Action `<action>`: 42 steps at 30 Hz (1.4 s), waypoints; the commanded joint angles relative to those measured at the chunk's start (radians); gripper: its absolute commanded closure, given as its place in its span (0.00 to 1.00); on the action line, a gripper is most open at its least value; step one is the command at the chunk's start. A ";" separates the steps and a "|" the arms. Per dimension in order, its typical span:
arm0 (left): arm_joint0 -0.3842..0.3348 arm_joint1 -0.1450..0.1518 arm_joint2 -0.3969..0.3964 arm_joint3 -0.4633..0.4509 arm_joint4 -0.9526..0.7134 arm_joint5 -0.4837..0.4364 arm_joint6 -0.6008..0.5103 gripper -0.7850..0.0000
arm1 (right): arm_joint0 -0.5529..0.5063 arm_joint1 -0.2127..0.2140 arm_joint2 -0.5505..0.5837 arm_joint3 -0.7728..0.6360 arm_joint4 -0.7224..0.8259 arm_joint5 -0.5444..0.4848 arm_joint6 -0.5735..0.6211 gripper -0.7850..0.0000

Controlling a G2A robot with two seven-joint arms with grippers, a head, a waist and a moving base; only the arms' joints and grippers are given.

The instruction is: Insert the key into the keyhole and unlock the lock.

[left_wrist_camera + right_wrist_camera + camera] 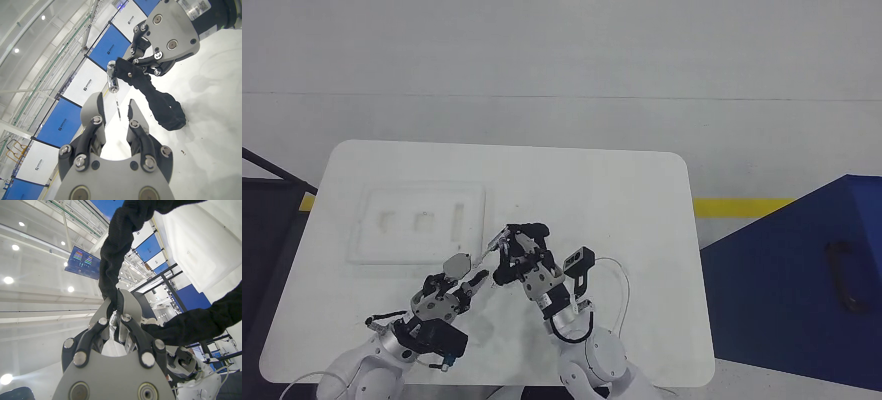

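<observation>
Black fabric-sleeved lock [113, 256] clamped in right claw [115, 301], sleeve looping away beyond the fingertips, ceiling lights [70, 289] behind

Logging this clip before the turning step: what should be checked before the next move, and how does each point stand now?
1. Key seated in the keyhole: ok, one end sits in the lock's silver cylinder.
2. Right gripper holding the lock steady: ok, shut on it.
3. Left gripper gripping the key: not ok, open, its fingers not touching it.
4. Key lined up between the left fingers: ok.
5. Lock opened: cannot tell.
</observation>
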State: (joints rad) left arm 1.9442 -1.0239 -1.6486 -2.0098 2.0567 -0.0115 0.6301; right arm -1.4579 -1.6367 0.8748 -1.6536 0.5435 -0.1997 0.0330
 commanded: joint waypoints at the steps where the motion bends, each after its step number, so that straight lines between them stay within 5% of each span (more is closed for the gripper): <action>1: 0.000 -0.001 -0.006 0.006 -0.037 -0.016 0.008 0.00 | 0.000 -0.001 -0.004 0.006 -0.029 -0.033 -0.019 1.00; 8: -0.007 -0.004 -0.049 0.035 -0.324 -0.181 -0.002 0.00 | -0.009 -0.008 -0.021 0.031 -0.230 -0.243 -0.122 1.00; 17: -0.027 -0.006 -0.110 0.030 -0.542 -0.311 -0.069 0.00 | -0.022 -0.011 -0.045 0.145 -0.853 -0.556 -0.423 1.00; 21: -0.025 -0.008 -0.112 0.020 -0.538 -0.320 -0.072 0.00 | -0.001 -0.018 -0.073 0.246 -1.112 -0.525 -0.574 1.00; 25: -0.022 -0.010 -0.110 0.014 -0.531 -0.318 -0.071 0.00 | 0.036 -0.031 -0.097 0.356 -1.201 -0.458 -0.632 1.00; 42: -0.024 -0.013 -0.115 -0.003 -0.499 -0.320 -0.014 0.00 | 0.103 -0.067 -0.130 0.473 -1.255 -0.472 -0.784 1.00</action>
State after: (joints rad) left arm 1.9213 -1.0370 -1.7645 -2.0123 1.5575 -0.3326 0.6190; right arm -1.3536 -1.7038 0.7441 -1.1762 -0.7105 -0.6689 -0.7491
